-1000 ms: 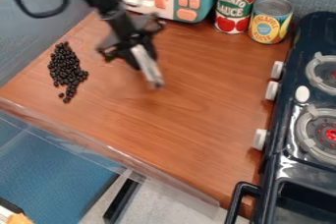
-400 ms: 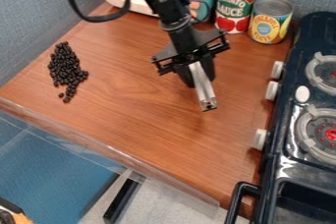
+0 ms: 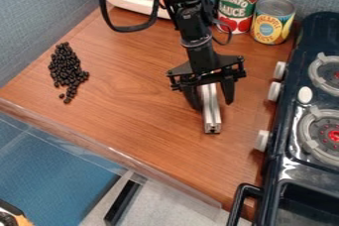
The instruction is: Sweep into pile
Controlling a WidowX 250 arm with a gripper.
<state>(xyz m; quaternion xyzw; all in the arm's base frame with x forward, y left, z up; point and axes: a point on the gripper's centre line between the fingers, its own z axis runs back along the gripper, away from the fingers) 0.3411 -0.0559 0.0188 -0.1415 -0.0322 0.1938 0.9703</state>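
In the view's left, well apart from the pincer, lie the small black beans (image 3: 66,71); they look light, hard and likely to roll, so one should push them gently, not pinch. The black two-finger pincer (image 3: 210,93) stands open, the silver metal bar (image 3: 210,113) between its fingers. The bar seems stiff and smooth; its middle is probably the best hold. Left of the pincer is wide brown wooden surface (image 3: 132,91); below, its front edge; at right, near, the dark toy stove (image 3: 285,136).
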